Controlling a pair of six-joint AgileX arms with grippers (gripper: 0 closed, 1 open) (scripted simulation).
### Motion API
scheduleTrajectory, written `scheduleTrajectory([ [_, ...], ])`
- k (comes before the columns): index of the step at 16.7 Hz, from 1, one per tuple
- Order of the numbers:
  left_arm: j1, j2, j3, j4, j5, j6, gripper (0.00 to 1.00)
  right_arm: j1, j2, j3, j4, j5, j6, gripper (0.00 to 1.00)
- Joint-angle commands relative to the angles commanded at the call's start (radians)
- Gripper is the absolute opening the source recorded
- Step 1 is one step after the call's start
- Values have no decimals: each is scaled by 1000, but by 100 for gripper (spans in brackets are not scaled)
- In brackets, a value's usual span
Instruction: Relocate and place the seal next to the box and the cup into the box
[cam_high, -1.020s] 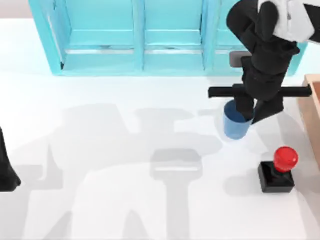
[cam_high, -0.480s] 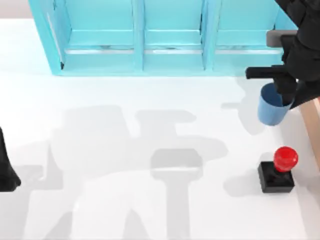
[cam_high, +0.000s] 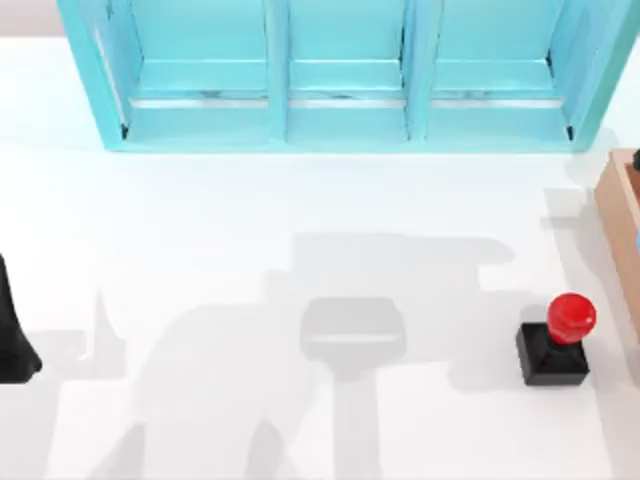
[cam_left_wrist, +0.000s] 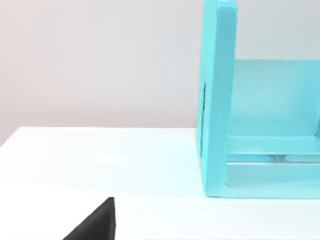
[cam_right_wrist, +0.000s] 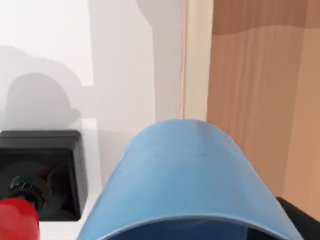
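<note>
The blue cup looms close in the right wrist view, and my right gripper is shut on it, one dark fingertip showing at its side. Below it run the tan wooden box's thick wall and its inner floor. The seal, a black cube base with a red knob, stands upright on the table just left of the box at the right edge; it also lies beside the cup in the right wrist view, seal. My left arm rests at the table's left edge.
A large turquoise shelved cabinet spans the back of the table, and its side panel fills part of the left wrist view. White tabletop lies between the cabinet and the seal.
My right gripper carried the cup rightward from the table's middle right, past the top view's right edge, over the box. The seal has stayed put, and the left arm has not moved.
</note>
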Motion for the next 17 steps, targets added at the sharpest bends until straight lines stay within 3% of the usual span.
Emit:
scheduleTrajectory([
  [8,0,0,0,0,0,0,100,-517,-283,-353,64,-15,-523,0],
  [11,0,0,0,0,0,0,100,-579,-334,-409,81,-21,-585,0],
  [17,0,0,0,0,0,0,100,-574,-326,-418,89,-20,-583,0],
])
